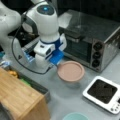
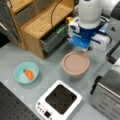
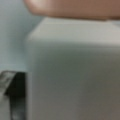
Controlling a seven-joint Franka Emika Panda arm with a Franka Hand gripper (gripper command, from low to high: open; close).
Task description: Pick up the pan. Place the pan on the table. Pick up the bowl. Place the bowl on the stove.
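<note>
The pinkish-brown pan (image 1: 70, 71) (image 2: 76, 63) is low over or on the grey table (image 1: 65, 98) (image 2: 51, 65), between the arm and the stove; I cannot tell if it touches. My gripper (image 1: 56, 65) (image 2: 86, 50) is at its pale handle (image 3: 75, 67), which fills the wrist view, with a dark finger (image 3: 13, 95) against its left side. The black-topped white stove (image 1: 102, 93) (image 2: 60, 99) is bare. The teal bowl (image 2: 26, 72) (image 1: 75, 116), with something orange in it, stands on the table at a front view's left.
A silver toaster oven (image 1: 92, 41) (image 2: 110, 93) stands behind the pan. The wooden counter (image 1: 20, 97) (image 2: 42, 21) with a dark bin (image 2: 51, 40) is beside the arm. Cables hang from the arm.
</note>
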